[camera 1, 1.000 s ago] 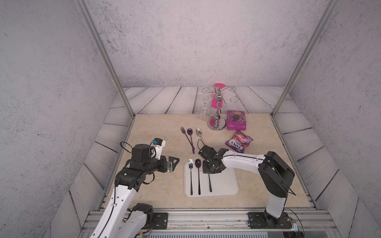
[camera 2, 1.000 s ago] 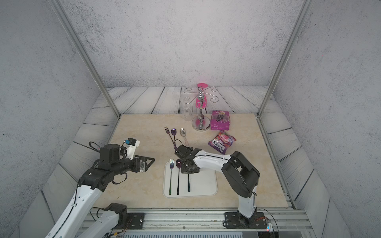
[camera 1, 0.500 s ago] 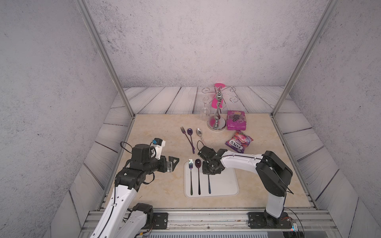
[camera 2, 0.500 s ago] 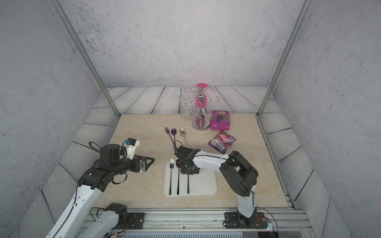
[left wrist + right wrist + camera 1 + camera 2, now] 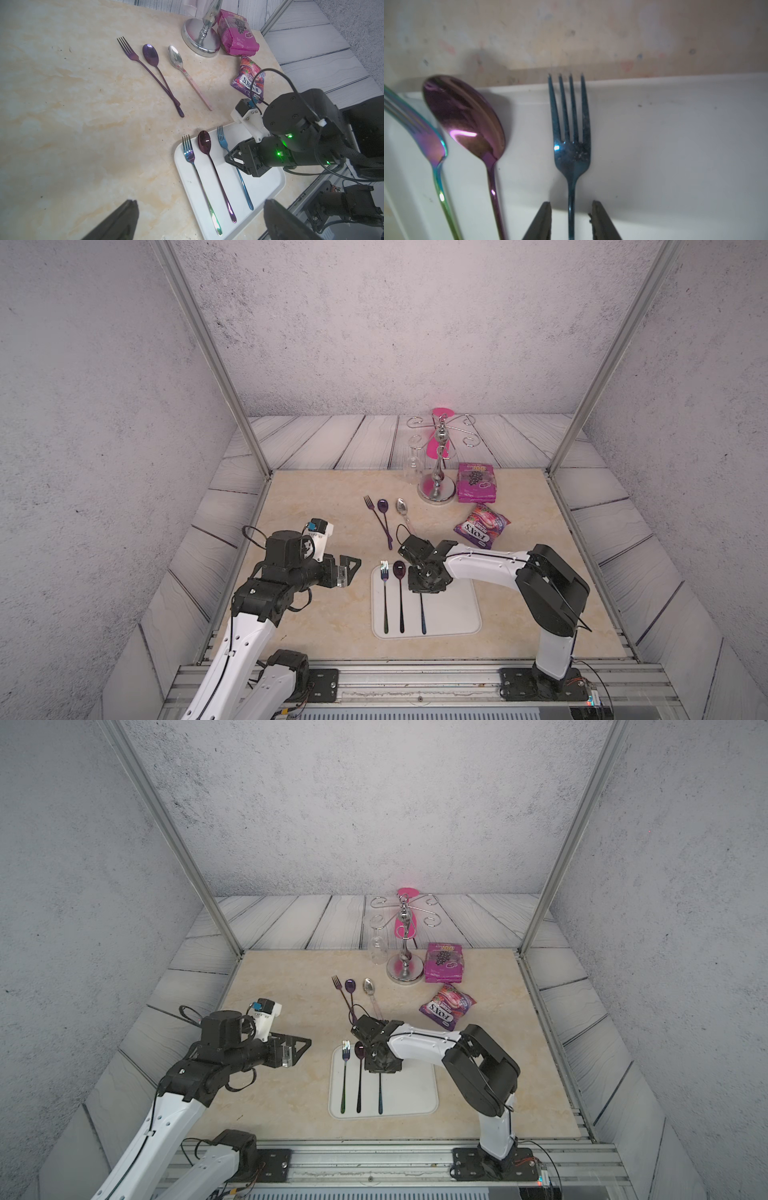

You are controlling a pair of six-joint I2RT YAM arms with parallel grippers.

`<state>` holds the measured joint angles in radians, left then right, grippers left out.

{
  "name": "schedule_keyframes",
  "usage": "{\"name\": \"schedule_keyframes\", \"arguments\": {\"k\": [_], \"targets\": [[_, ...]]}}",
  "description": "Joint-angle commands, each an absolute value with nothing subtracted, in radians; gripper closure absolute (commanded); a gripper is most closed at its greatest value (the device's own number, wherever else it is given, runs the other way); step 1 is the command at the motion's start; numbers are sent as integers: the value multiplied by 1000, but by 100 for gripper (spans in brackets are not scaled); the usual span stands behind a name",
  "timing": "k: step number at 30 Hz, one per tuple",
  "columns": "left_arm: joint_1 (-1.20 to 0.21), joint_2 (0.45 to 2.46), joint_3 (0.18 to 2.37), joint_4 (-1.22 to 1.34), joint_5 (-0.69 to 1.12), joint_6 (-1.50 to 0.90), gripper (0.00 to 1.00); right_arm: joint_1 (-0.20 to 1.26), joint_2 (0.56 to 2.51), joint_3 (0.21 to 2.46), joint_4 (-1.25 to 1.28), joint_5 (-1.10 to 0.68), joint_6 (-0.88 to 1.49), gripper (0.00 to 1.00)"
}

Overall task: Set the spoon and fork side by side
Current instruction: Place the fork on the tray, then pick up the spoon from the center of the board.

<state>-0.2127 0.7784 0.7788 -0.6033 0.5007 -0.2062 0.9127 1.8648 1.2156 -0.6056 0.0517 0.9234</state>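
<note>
right pincer (image 5: 570, 202) has just let go: its jaws, clamped a moment ago, now stand narrowly parted either side of the blue fork (image 5: 572, 153) handle, clear of it, so the placement looks done. the fork lies flat on the white tray (image 5: 675, 135) at 3 o'clock of the purple spoon (image 5: 465, 116), parallel to it, tines level with the bowl; finish is dark teal and speckled. left pincer (image 5: 199, 201) wide, empty.

candy bag (image 5: 481, 526) reads "fox's", probably
</note>
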Motion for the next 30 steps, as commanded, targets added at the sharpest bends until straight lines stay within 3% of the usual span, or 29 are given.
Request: {"name": "schedule_keyframes", "arguments": {"k": [1,8,14,30], "targets": [[-219,773,775,-613,494,-195,1,923,1804,1249,-684,97,893,58],[-219,772,781,-623,466,-195,1,921,1723,1329,-781,161,680,48],[-220,767,784,-622,439,-198,0,873,1845,1535,-876,120,346,35],[-220,776,784,-622,426,-198,0,637,2358,2129,-884,-45,171,36]]}}
